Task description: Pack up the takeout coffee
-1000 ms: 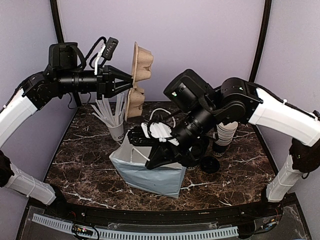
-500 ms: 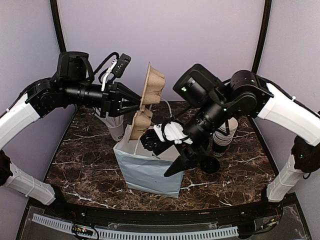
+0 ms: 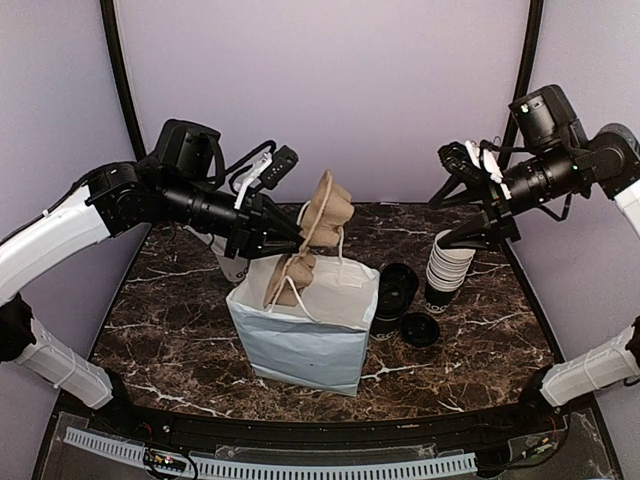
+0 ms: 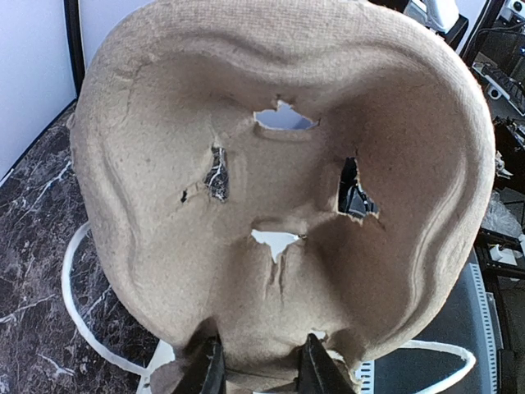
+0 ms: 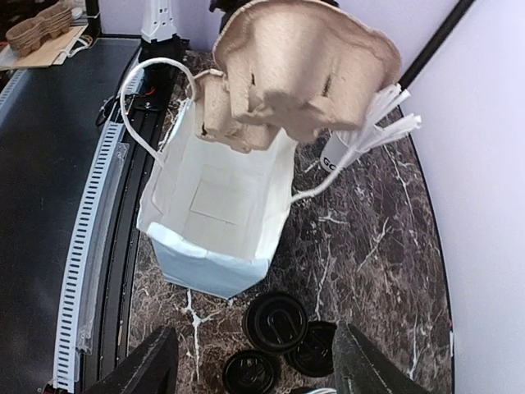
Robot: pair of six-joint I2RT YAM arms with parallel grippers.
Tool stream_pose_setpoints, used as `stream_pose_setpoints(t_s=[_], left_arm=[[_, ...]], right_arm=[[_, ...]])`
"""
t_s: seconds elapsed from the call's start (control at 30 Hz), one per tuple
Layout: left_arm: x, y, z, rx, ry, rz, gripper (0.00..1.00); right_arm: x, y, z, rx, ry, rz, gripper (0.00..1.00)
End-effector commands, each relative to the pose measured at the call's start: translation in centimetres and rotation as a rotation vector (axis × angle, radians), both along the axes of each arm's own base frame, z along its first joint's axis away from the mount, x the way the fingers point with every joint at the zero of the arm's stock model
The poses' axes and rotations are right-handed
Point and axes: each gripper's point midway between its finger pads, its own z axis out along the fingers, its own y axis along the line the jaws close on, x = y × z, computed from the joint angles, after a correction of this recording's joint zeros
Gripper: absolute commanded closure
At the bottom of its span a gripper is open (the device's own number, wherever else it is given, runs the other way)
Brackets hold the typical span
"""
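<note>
Right gripper (image 3: 447,198) pulled back from bag (image 3: 300,345), spread wide, left gripper (image 3: 298,237) clamping pulp carrier (image 3: 325,210), takeout coffee (image 3: 395,292) upright, lid up

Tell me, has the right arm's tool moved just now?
Yes. The right tool has pulled back from over the paper bag, up and rightward, toward the stack of cups.

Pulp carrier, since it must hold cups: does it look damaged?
No. The pulp carrier in the left end effector has several moulded slots through its middle, and the background shows through them.
</note>
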Motion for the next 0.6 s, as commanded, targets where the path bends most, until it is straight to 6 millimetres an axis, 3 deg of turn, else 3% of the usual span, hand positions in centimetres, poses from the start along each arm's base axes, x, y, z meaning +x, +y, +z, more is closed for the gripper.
stream_pose_setpoints(t_s=[0.0, 0.27, 0.57], left_arm=[[-0.2, 0.2, -1.1, 0.04, -0.032, -0.023, 0.76], [1.2, 1.4, -4.6, 0.226, -0.09, 0.001, 0.76], [-0.3, 2.7, -7.0, 0.397, -0.086, -0.017, 0.76]], right_arm=[[1.9, -2.9, -2.0, 0.055, 0.048, -0.126, 0.35], [4.4, -7.0, -4.7, 0.202, 0.098, -0.353, 0.32], [5.7, -8.0, -8.2, 0.247, 0.157, -0.433, 0.33]])
